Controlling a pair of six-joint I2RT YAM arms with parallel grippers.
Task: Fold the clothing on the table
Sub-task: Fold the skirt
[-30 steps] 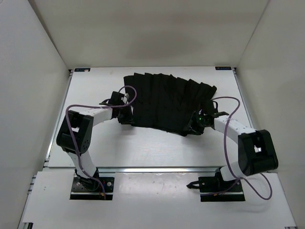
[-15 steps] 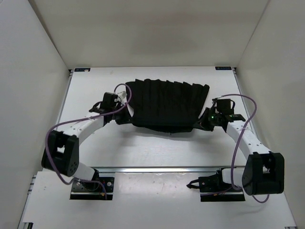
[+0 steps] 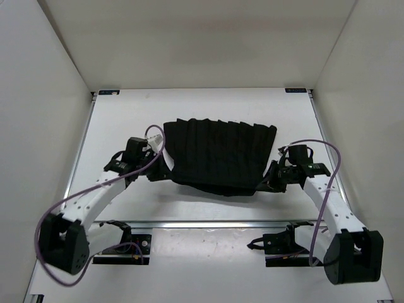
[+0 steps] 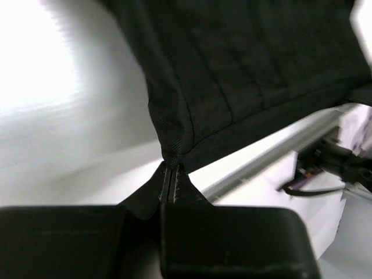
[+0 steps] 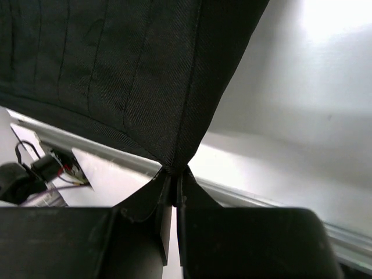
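Note:
The clothing point(image 3: 218, 151) is a black pleated garment hanging spread between my two grippers above the white table point(image 3: 126, 120). My left gripper point(image 3: 159, 173) is shut on its near left corner, and the wrist view shows that corner point(image 4: 172, 156) pinched at the gripper point(image 4: 171, 172). At the near right corner my right gripper point(image 3: 264, 182) is shut too, the fabric point(image 5: 116, 75) bunching into the gripper point(image 5: 175, 175). The near edge sags in a curve between the two grips.
White upright walls point(image 3: 44, 95) stand on three sides. A silver rail point(image 3: 208, 223) runs along the table's near edge, with both arm bases point(image 3: 120, 247) just in front of it. Purple cables loop beside each arm.
Both grippers closed on the garment's near corners, lifted them and carried them toward the near edge. The garment went from lying flat to hanging between the arms.

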